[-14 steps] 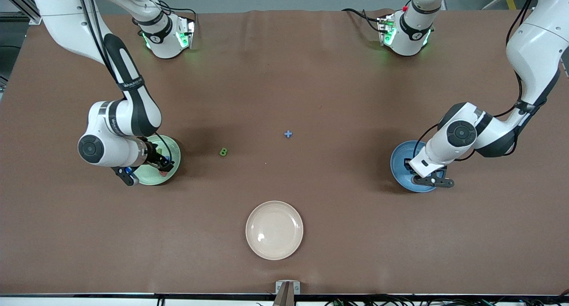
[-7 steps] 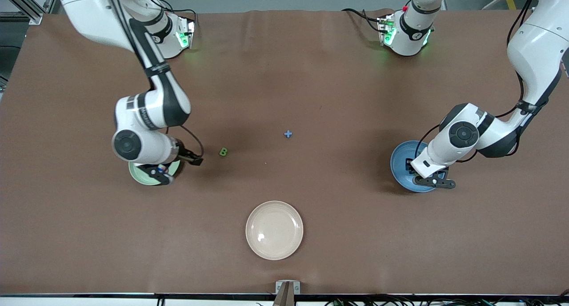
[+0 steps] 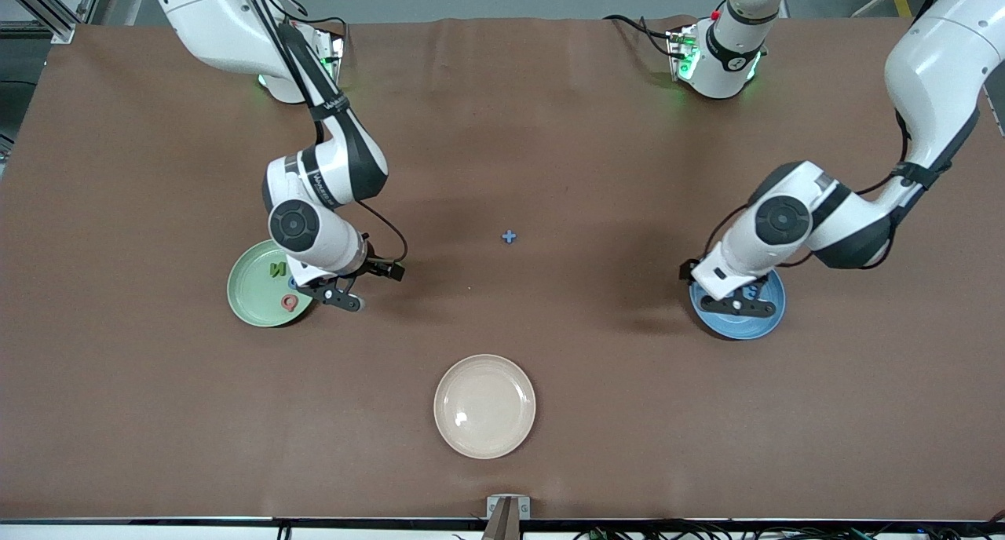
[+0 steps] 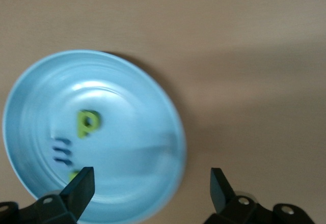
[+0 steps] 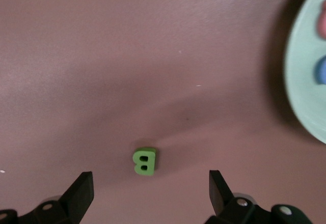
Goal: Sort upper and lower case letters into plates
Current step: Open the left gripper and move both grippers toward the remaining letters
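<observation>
The right end effector (image 5: 147,196), fingers spread, is positioned over the green B (image 5: 144,161); a descent and pinch are judged next. The left end effector (image 4: 150,193) is spread empty over the blue plate (image 4: 153,107).

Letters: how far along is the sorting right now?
Done: letters lie in the pale green plate and the blue plate. In hand: nothing; the open right gripper hovers over the green B, the open left gripper over the blue plate. Left: the B and the blue piece on the table.
</observation>
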Controlling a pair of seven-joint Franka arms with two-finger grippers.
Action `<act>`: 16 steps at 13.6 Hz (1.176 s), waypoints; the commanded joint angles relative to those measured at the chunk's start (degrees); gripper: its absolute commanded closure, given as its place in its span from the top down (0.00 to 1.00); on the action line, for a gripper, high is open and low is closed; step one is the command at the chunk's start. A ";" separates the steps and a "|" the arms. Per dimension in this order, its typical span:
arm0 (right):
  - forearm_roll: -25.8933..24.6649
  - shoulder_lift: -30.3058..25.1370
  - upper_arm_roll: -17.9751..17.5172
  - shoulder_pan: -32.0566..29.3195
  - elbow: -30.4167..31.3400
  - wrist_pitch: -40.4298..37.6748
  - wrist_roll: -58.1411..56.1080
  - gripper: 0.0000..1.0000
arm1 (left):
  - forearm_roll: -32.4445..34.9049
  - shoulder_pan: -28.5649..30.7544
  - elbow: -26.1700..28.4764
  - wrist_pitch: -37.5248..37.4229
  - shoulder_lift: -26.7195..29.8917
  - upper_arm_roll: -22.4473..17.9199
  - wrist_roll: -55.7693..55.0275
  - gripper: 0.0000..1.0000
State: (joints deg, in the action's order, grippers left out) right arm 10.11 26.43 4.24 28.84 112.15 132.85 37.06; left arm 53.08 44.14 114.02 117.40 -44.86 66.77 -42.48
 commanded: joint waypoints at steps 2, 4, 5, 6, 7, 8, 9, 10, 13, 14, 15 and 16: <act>1.14 -0.59 0.50 2.71 7.90 12.50 -0.23 1.00 | -3.15 -7.46 0.24 -1.65 0.83 2.22 -10.93 1.00; 1.14 -0.24 0.50 3.50 8.18 13.05 2.22 1.00 | -4.12 -14.75 -0.46 -1.56 0.57 1.70 -18.39 1.00; 1.14 -0.06 0.50 4.03 8.18 13.05 3.45 1.00 | -4.21 -18.44 -1.69 -1.56 0.39 0.91 -21.21 1.00; 1.14 0.12 0.50 4.47 8.18 13.05 4.16 1.00 | -4.30 -22.57 -2.57 -1.56 0.04 -0.49 -24.03 1.00; 1.14 0.20 0.50 4.73 8.26 13.31 4.17 1.00 | -4.30 -26.79 -3.79 -1.48 0.04 -2.51 -26.58 1.00; 1.14 0.73 0.50 4.73 8.26 14.09 4.17 0.99 | -4.56 -31.79 -5.72 -1.39 0.04 -5.22 -28.95 1.00; 1.14 1.52 0.50 4.82 8.26 15.32 4.17 0.97 | -6.48 -36.28 -7.83 -0.95 0.04 -7.95 -30.63 1.00; 1.14 2.48 0.50 4.82 8.26 16.81 4.17 0.95 | -8.85 -41.02 -10.46 -0.51 -0.31 -10.85 -31.25 1.00; 1.14 3.98 0.50 4.91 8.26 19.11 4.17 0.90 | -14.22 -50.71 -16.01 4.74 -0.75 -18.15 -31.35 1.00; 1.14 3.90 0.50 4.91 8.26 18.85 4.17 0.85 | -15.01 -53.00 -16.63 7.38 -0.75 -20.17 -31.35 1.00; 1.14 3.81 0.50 5.00 8.35 18.50 4.17 0.79 | -15.55 -54.50 -16.64 9.66 -0.84 -21.85 -31.35 1.00; 1.14 3.81 0.50 5.00 8.52 18.23 4.17 0.72 | -15.55 -55.91 -16.64 11.43 -1.19 -23.17 -31.35 1.00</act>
State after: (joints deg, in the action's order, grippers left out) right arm 10.13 30.43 4.34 33.00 119.74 151.04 40.73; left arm 38.67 -9.38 98.64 126.08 -45.17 46.08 -73.88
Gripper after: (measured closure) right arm 0.145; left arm 0.000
